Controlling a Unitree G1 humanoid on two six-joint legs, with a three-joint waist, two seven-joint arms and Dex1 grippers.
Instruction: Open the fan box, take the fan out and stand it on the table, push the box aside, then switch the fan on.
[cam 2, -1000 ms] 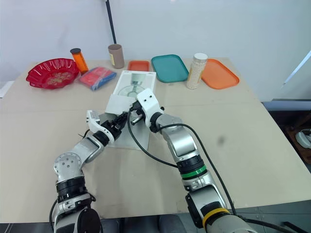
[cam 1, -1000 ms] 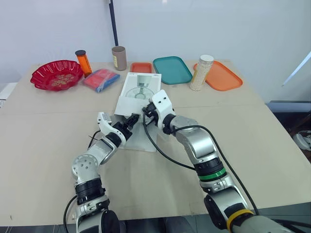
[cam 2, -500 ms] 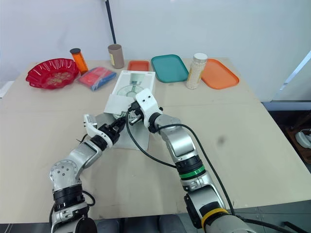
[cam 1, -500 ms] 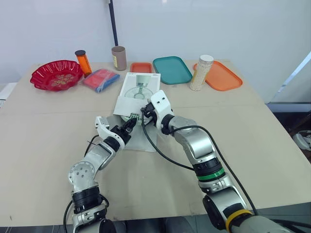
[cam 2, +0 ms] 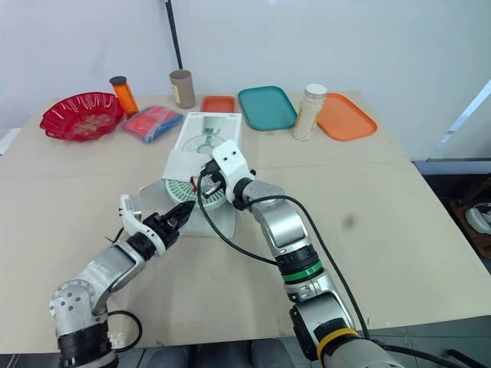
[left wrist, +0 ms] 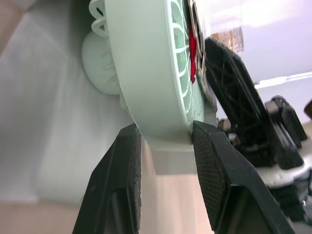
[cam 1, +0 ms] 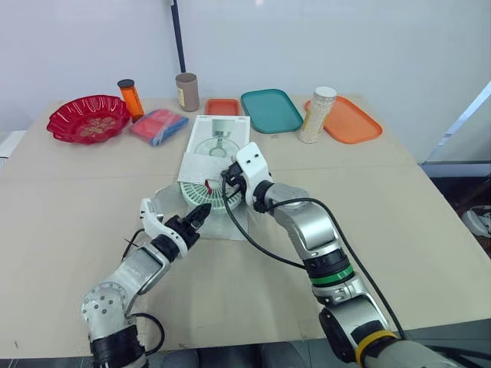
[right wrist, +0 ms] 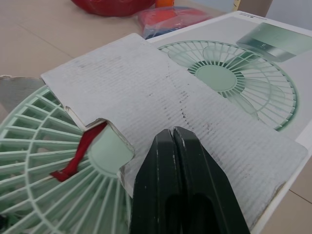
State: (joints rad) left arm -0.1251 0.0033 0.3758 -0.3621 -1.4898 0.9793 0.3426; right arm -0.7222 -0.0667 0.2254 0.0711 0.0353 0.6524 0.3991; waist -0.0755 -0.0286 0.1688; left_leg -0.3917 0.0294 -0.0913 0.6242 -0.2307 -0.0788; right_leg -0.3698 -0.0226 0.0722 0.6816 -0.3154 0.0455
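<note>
Head view: I logged the box [cam 1: 220, 138] lying flat near the middle of the table [cam 1: 399, 215], printed face up, with its near end open. The fan [cam 1: 204, 193], pale green, lay grille up and partly out of that open end, its far part under the box's flap [cam 1: 201, 163]. The left gripper [cam 1: 198, 215] sat at the fan's near rim. The right gripper [cam 1: 227, 178] sat at the flap's edge, just above the fan. Along the far edge, from the robot's left, I noted a red bowl [cam 1: 88, 117], an orange bottle [cam 1: 131, 97], a red and blue packet [cam 1: 159, 125], a brown cup [cam 1: 187, 91], a small orange tray [cam 1: 223, 106], a teal tray [cam 1: 271, 110], a jar [cam 1: 317, 114] and a large orange tray [cam 1: 349, 119] (I could not tell whether the jar stood on this tray or just beside it).

Left wrist view: the left gripper's fingers [left wrist: 122, 185] pinched the fan's rim, one pad on each face, both touching. A red strip [left wrist: 192, 53] showed on the grille. A black finger of the right gripper stood just beyond the fan.

Right wrist view: the right gripper's fingers [right wrist: 161, 195] were pressed together with nothing visible between them, tips over the flap's torn edge. I could not tell whether they touched it. The red strip lay on the grille at the flap's notch.
</note>
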